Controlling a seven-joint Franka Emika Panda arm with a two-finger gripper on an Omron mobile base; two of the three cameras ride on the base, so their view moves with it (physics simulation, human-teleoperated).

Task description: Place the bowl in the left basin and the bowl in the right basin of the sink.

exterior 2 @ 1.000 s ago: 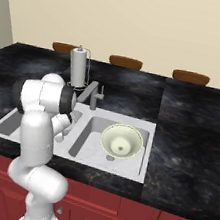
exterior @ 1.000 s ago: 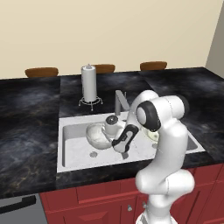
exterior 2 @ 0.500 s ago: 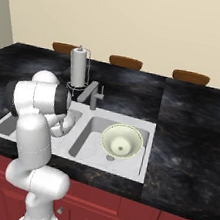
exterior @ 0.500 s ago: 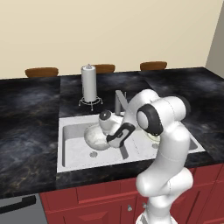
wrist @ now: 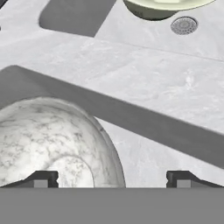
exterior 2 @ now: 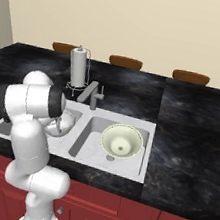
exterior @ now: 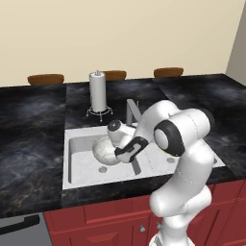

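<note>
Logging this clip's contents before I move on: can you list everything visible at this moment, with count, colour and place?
Sink: one, white-grey marbled, set in the counter.
Marbled bowl: one, white-grey, in the left basin.
Pale bowl: one, cream-green, in the right basin.
Faucet: one, grey, behind the sink.
Paper towel holder: one, grey, behind the sink.
Counter: black marbled.
Cabinets: red, below the counter.
Stools: three, brown, beyond the counter.
Gripper: one, open, beside the marbled bowl.
</note>
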